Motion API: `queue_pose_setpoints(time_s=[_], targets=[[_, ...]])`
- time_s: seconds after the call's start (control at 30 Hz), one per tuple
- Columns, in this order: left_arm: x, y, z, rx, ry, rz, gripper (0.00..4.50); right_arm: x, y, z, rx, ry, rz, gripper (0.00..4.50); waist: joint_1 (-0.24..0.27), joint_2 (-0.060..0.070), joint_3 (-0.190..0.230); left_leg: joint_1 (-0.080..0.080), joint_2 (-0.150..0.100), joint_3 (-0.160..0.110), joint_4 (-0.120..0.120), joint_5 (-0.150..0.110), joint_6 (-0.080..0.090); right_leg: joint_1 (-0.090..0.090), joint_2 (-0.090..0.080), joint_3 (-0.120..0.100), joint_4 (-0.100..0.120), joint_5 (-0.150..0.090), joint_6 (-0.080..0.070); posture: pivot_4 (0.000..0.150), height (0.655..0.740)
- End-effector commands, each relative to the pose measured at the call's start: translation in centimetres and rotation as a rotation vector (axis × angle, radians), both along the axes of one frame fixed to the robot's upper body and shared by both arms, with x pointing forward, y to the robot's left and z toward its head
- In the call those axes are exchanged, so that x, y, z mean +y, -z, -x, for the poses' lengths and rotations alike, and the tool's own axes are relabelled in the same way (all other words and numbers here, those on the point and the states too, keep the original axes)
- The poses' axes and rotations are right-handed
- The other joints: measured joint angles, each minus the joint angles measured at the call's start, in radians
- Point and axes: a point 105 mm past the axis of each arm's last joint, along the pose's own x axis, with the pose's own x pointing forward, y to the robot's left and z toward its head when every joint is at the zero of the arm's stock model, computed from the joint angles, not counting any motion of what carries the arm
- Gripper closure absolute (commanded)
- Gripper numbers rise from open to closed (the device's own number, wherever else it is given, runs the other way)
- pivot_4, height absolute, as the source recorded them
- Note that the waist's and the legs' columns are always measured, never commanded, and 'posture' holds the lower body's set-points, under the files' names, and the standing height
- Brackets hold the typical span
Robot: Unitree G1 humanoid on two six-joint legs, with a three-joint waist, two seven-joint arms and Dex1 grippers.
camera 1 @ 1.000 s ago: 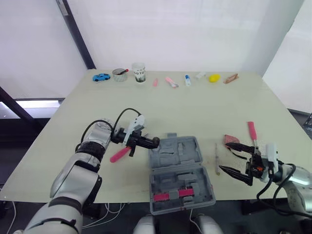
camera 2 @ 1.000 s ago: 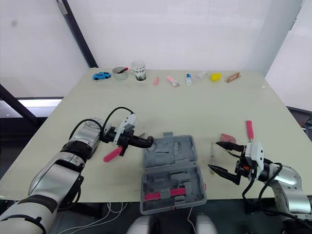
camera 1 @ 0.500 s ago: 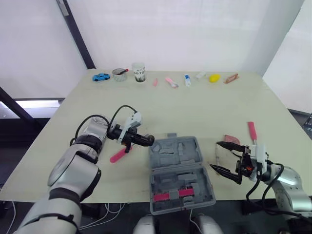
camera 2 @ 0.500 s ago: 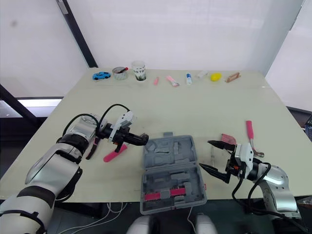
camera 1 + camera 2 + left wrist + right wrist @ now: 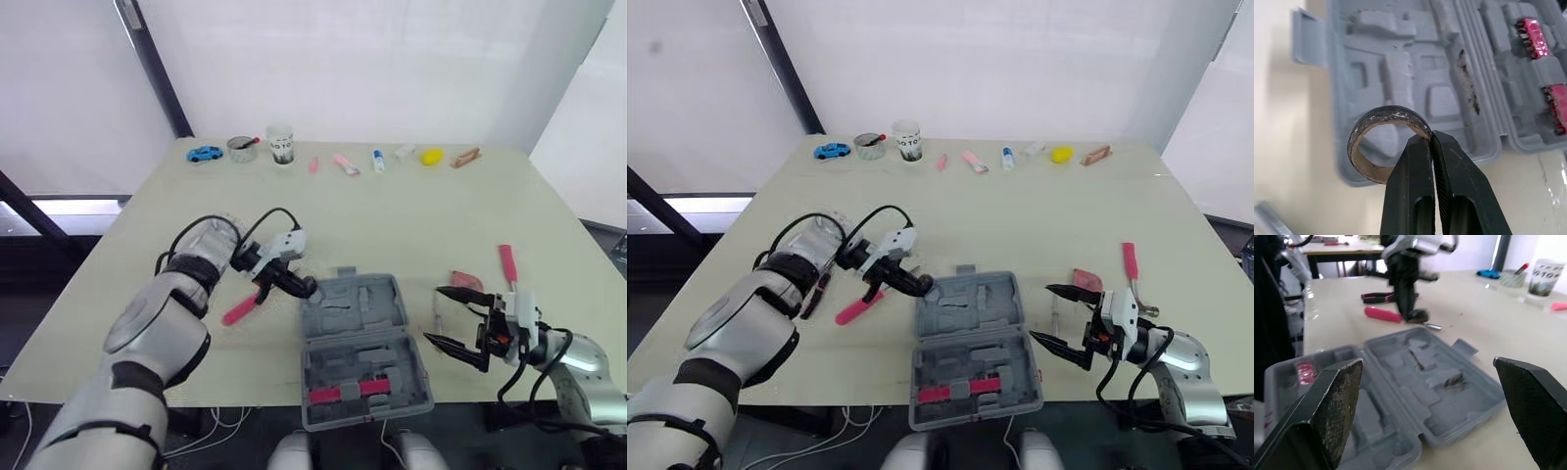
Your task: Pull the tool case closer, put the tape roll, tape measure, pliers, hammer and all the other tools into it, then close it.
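Observation:
The grey tool case (image 5: 364,345) lies open near the table's front edge, with red bit holders (image 5: 343,392) in its near half. My left gripper (image 5: 1431,139) is shut on the black tape roll (image 5: 1385,113), holding it just above the case's far left corner (image 5: 310,287). Just right of the case, my right gripper (image 5: 458,327) stands wide open with nothing between its fingers. A pink-handled tool (image 5: 240,308) and dark pliers (image 5: 820,290) lie left of the case. A thin metal tool (image 5: 437,315), a red object (image 5: 464,281) and a red-handled tool (image 5: 506,264) lie to its right.
Along the table's far edge stand a blue toy car (image 5: 204,154), a small bowl (image 5: 240,149), a paper cup (image 5: 280,144), pink items (image 5: 343,163), a small bottle (image 5: 377,160) and a yellow object (image 5: 431,156). The table's front edge runs close under the case.
My left wrist has swung in toward the case and tilted its fingers downward, with the tape roll staying at the case's left edge. My right gripper has shifted left toward the case.

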Motion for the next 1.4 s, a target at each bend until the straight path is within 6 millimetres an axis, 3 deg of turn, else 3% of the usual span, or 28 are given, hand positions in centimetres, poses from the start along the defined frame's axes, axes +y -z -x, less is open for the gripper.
queue_pose_setpoints(time_s=[0.03, 0.43, 1.4], targets=[[-0.4, -0.4, 0.2, 0.047, 0.023, -0.033, 4.40, -0.1, -0.7, 0.6, -0.009, -0.034, -0.002, 0.00, -0.002, 0.000, 0.000, 0.000, 0.000, 0.000, 0.000, 0.000, 0.000, 0.000, 0.000, 0.000, 0.000, 0.000, 0.000, 0.150, 0.7400], [-0.8, 0.8, 0.5, 0.144, -0.054, -0.015, 4.40, -1.1, -1.6, 0.4, 0.005, -0.031, 0.012, 0.00, -0.001, 0.000, 0.000, -0.013, 0.000, -0.006, 0.006, 0.000, 0.000, -0.010, 0.000, -0.004, 0.002, 0.000, 0.000, 0.150, 0.7400], [-1.3, 1.2, 0.0, 0.138, -0.076, -0.065, 4.40, -1.4, -2.3, 0.6, -0.006, 0.011, 0.016, 0.00, -0.002, -0.001, 0.001, -0.014, 0.000, -0.007, 0.009, 0.000, 0.000, -0.009, 0.000, -0.005, 0.003, 0.000, 0.000, 0.150, 0.7400]])
